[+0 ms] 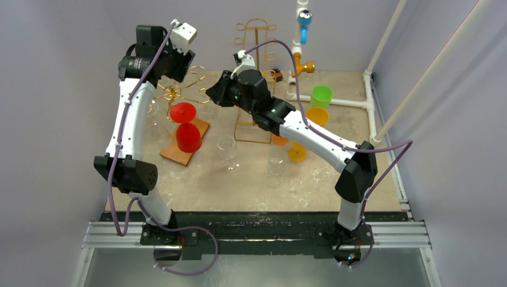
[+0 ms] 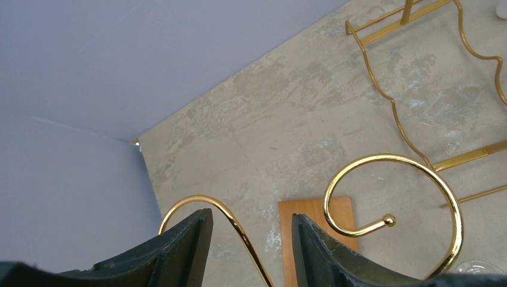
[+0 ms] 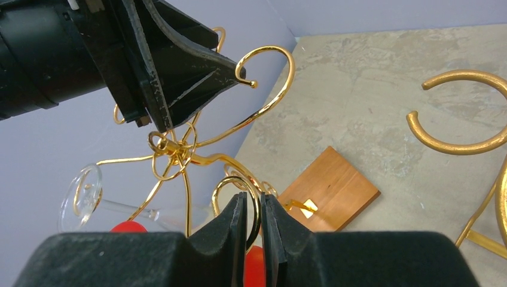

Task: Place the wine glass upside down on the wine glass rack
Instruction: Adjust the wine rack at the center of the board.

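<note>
The gold wire wine glass rack (image 1: 178,91) stands at the back left over a wooden board (image 1: 186,146). A red wine glass (image 1: 186,127) hangs upside down on it. A clear wine glass (image 3: 89,200) also hangs from it on the far side. Another clear wine glass (image 1: 227,149) stands upright on the table. My left gripper (image 1: 183,75) is open and empty above the rack; one gold arm (image 2: 239,230) runs between its jaws (image 2: 251,221) untouched. My right gripper (image 1: 210,94) is shut on a curled hook (image 3: 256,203) of the rack.
A second, taller gold rack (image 1: 257,78) stands behind my right arm. A short clear glass (image 1: 276,160), a green cup (image 1: 321,95) and orange cups (image 1: 317,116) sit right of centre. White pipes (image 1: 370,104) run along the right side.
</note>
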### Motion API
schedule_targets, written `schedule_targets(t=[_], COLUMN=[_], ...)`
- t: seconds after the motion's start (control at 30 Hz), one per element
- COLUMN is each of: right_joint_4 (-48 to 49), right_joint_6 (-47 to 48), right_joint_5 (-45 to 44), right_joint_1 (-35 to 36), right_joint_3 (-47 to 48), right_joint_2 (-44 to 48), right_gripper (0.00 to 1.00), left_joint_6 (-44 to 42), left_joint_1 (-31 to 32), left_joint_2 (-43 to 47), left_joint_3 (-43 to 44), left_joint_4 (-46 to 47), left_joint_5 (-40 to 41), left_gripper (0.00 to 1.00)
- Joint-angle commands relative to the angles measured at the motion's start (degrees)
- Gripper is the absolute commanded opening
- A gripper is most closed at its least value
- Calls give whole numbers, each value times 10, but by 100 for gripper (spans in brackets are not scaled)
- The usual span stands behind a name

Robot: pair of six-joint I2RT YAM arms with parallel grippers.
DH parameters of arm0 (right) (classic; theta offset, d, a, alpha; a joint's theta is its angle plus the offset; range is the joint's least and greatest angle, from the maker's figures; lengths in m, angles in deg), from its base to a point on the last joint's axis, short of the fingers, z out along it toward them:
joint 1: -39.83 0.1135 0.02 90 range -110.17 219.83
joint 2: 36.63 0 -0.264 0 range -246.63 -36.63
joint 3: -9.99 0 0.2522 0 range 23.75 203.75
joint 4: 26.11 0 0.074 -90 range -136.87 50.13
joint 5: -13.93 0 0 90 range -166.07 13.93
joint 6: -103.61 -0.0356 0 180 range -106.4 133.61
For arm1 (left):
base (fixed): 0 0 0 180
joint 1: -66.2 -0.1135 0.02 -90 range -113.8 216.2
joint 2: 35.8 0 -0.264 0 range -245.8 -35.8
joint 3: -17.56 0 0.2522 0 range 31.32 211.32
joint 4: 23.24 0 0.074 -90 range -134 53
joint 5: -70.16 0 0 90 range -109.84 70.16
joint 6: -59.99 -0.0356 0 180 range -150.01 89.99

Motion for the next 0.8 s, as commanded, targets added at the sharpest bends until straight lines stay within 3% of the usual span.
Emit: schedule_targets(t=[0.0,0.2,0.43,0.77], right_joint_4=[-40,-35,-36,-24], right_joint_6=[3,2,2,-1], right_joint_5=[16,17,21,17], right_joint_1=[17,18,23,42], right_joint_3=[-8,-14,-16,-40], right_joint_2=[4,7,9,25], right_gripper=[19,19,19,20], left_joint_6=[82,87,87,75], left_joint_1=[2,2,2,2], left_joint_2=[17,8,-2,-31], left_joint_3=[-7,-9,0,37], left_joint_4=[-46,-54,-43,-34], left_joint_5=[144,138,142,119], left_gripper=[53,30,16,9])
